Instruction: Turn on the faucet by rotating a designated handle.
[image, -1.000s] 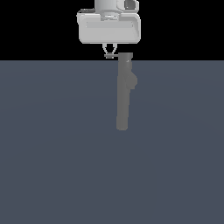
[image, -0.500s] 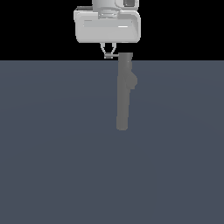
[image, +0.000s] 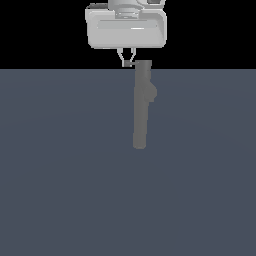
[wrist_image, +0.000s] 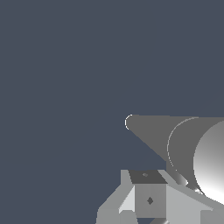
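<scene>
The faucet (image: 140, 112) is a long matte grey column lying on the dark floor, with a rounded bump (image: 151, 93) on the side toward the exterior view's right. My gripper (image: 128, 63) hangs from the white hand at the column's far end, just off its side toward the exterior view's left. Its fingers converge to a point and look shut, with nothing seen between them. In the wrist view the faucet (wrist_image: 175, 135) looms close beside the gripper (wrist_image: 148, 199). A thin pale sliver, seemingly the handle (wrist_image: 186, 183), lies between the column and the fingers.
A flat dark blue-grey floor (image: 65, 175) surrounds the faucet. Above the floor's far edge the background is black, and the white hand (image: 126, 27) sits against it.
The hand has shifted very slightly upward in the exterior view and looks a touch larger. The fingertips have moved slightly right, closer to the column's far end. The faucet has not moved.
</scene>
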